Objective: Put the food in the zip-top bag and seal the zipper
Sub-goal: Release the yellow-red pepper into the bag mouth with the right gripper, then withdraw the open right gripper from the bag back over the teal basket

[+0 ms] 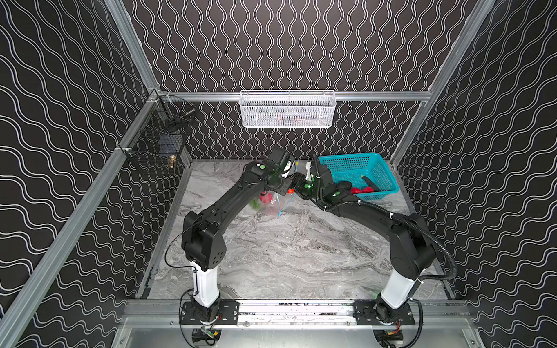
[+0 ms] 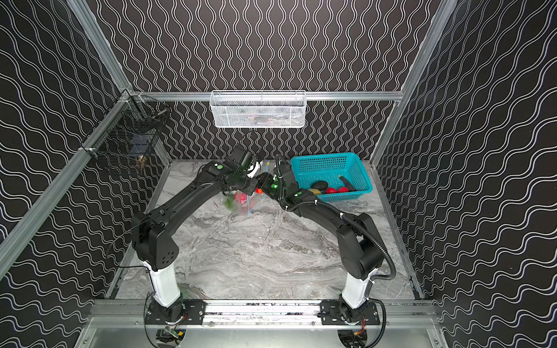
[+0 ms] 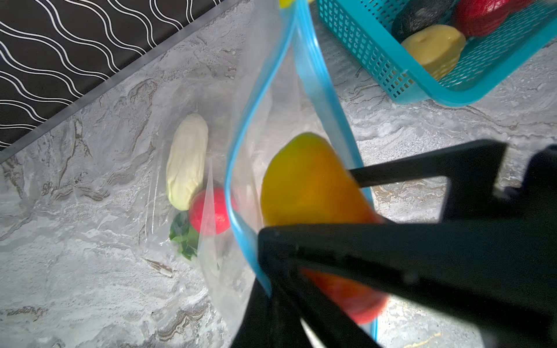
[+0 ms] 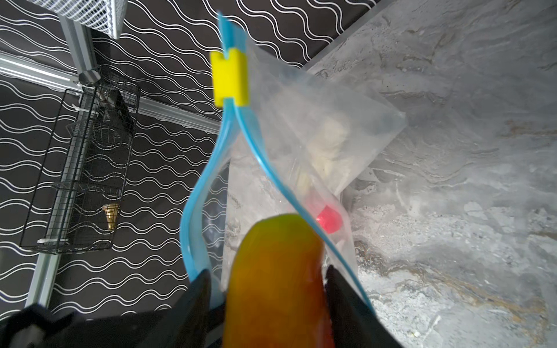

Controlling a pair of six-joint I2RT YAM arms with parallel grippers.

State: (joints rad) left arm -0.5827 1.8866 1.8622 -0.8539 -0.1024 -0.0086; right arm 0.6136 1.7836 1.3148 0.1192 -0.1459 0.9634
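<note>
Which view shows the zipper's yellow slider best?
Right wrist view: the yellow slider is large, sharp and whole. The left wrist view catches only a sliver; in both top views it is a tiny speck.

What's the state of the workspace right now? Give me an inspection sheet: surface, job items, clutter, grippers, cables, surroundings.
Surface: grey marble-pattern tabletop, no spills seen.
Job's things: clear plastic zip-top bag raised, mouth open; light-blue zipper strip parted, yellow slider at one end. Inside: white oblong toy and red round fruit; orange-yellow toy fruit at the mouth. Other toy produce in the teal perforated plastic basket.
Clutter: nothing seen.
Grippers: left gripper shut on the bag's rim; right gripper open, jaws either side of the orange-yellow fruit.
Cables: black corrugated conduit along the right arm; thin black cable by the left arm.
Surroundings: black wavy-patterned walls, white mesh basket, black wire basket.
</note>
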